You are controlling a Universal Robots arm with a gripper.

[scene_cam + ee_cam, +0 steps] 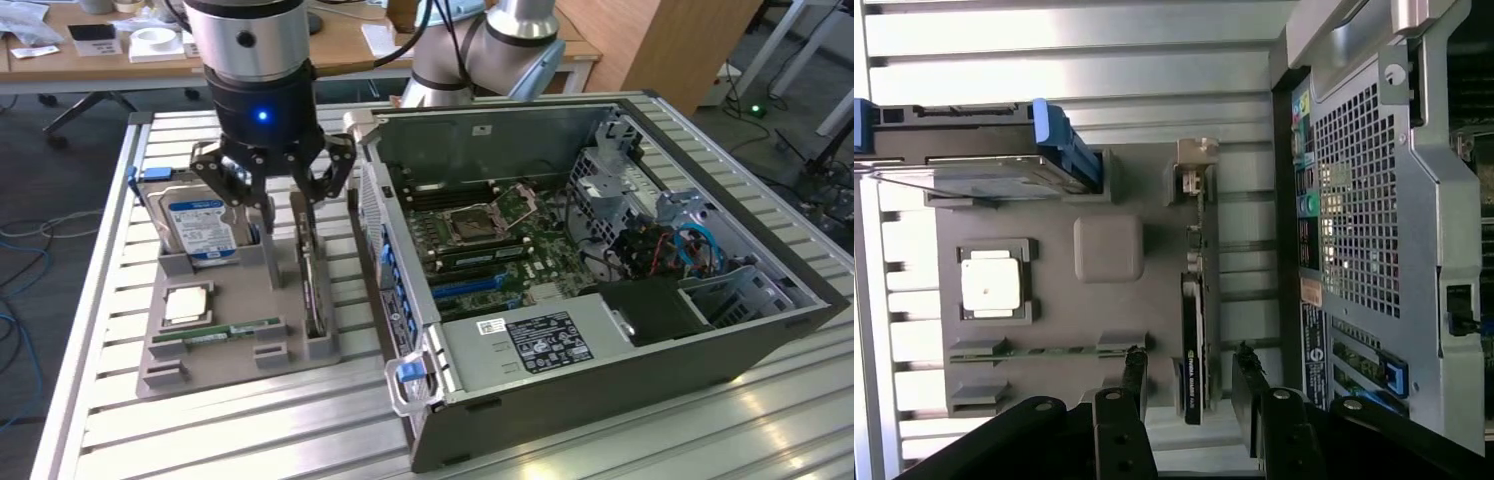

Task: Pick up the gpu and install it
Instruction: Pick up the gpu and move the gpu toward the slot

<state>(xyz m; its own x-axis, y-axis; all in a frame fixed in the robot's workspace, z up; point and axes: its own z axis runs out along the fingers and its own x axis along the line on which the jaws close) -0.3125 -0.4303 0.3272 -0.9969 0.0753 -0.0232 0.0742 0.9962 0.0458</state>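
Standing on edge in the tray (251,290) at the exterior view's left, the gpu (314,290) sat ungripped between the gripper's (280,210) 2 spread fingers (1136,380).

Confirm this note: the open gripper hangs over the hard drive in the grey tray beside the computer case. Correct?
No. The wrist view shows the open gripper hanging over the graphics card, not the hard drive, in the grey tray beside the computer case.

Desk (160,62): wooden, standing at the back, carrying papers.
Floor (60,185): dark, cables (19,255) trailing at the exterior view's left.
Table (240,432): slatted metal, catching glare near its front.
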